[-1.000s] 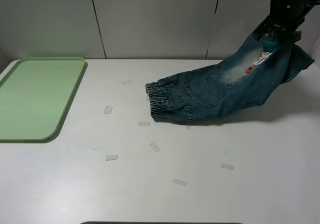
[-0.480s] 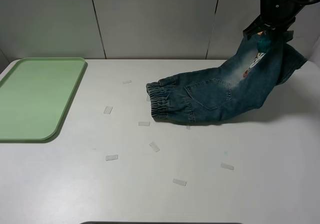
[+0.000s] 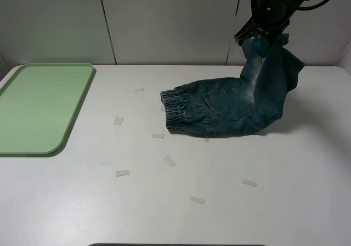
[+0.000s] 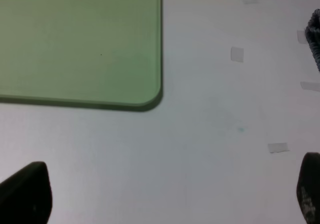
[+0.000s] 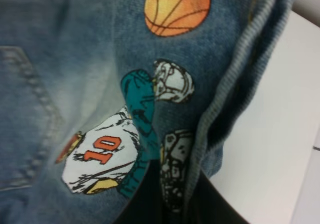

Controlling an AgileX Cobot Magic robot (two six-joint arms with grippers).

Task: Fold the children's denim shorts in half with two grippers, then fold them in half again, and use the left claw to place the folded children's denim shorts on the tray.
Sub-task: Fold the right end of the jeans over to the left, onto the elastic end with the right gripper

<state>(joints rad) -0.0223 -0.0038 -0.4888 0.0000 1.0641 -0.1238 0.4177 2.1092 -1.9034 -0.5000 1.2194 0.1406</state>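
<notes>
Wide gap between tray (image 3: 38,106), shorts (image 3: 225,109) (tape scraps (image 3: 169,161)).

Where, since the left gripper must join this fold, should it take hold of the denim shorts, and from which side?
At the gathered waistband of the shorts, probably coming from the side of the tray. That end lies flat and faces the open left gripper; the right gripper holds the other end raised.

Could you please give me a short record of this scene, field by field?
children's denim shorts: waistband end on the table, other end lifted
right gripper: jaws shut on the lifted end by the cartoon patch
tray: far left, apart from the shorts
left gripper: jaws open, holding nothing, above the table near the tray's corner
fold: not yet done
</notes>
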